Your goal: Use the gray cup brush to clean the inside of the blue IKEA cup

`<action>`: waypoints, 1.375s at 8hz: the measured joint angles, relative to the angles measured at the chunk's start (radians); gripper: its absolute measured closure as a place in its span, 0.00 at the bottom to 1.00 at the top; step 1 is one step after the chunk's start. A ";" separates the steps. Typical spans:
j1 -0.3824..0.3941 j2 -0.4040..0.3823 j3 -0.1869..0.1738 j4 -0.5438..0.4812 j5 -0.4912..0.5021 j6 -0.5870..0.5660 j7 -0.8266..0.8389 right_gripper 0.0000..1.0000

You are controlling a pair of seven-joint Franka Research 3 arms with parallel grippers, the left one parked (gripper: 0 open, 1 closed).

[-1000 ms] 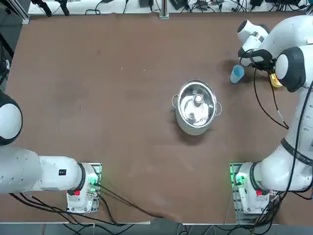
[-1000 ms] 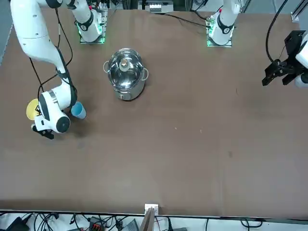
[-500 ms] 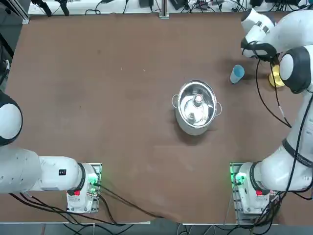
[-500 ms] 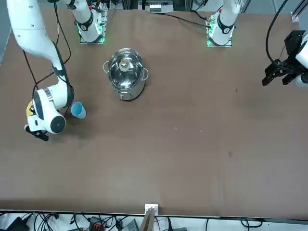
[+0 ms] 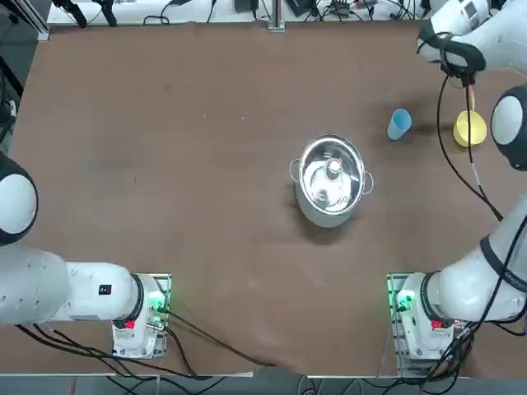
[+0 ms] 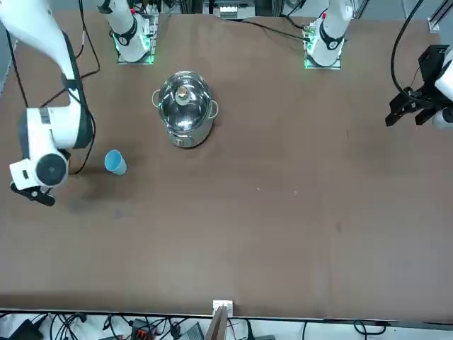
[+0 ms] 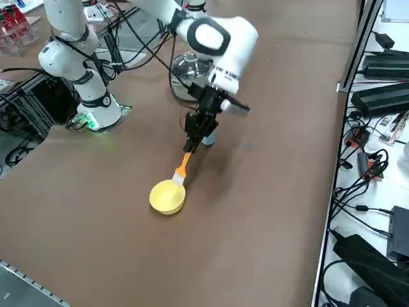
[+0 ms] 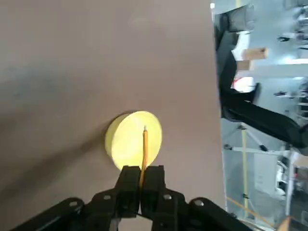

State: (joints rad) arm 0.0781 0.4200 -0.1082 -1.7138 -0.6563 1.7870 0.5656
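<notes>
So far we have only the pickup done: our right hand (image 7: 195, 133) is clenched on the brush (image 7: 182, 167), whose orange handle runs out from between the fingers (image 8: 129, 185) with the pale head at the low end. In the side view the head hangs just over the yellow cup (image 7: 167, 196), which we judge is not the one to clean. The blue cup (image 5: 398, 124) stands upright on the worktop (image 5: 206, 181), near the yellow cup (image 5: 469, 128) and well apart from the steel pot (image 5: 331, 179). No scrubbing has begun as far as we can tell; we have yet to carry the brush across, lower its head into the blue cup and work it around the inside.
</notes>
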 joint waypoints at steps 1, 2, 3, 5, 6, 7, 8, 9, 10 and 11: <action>0.007 -0.036 0.006 0.008 0.077 -0.005 -0.056 0.96; 0.013 -0.070 0.015 0.025 0.179 -0.024 -0.110 0.96; 0.018 -0.101 0.019 0.039 0.289 -0.042 -0.159 0.96; 0.021 -0.153 0.027 0.039 0.435 -0.055 -0.256 0.96; 0.021 -0.171 0.033 0.022 0.467 -0.055 -0.309 0.96; 0.021 -0.188 0.036 -0.015 0.498 -0.030 -0.359 0.96; 0.021 -0.205 0.036 -0.069 0.535 0.027 -0.393 0.96; 0.021 -0.219 0.037 -0.123 0.556 0.077 -0.407 0.96; 0.021 -0.227 0.038 -0.157 0.578 0.099 -0.411 0.96; 0.021 -0.231 0.040 -0.170 0.616 0.109 -0.414 0.96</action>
State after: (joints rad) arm 0.0991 0.1887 -0.0680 -1.8839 -0.0408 1.8962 0.1515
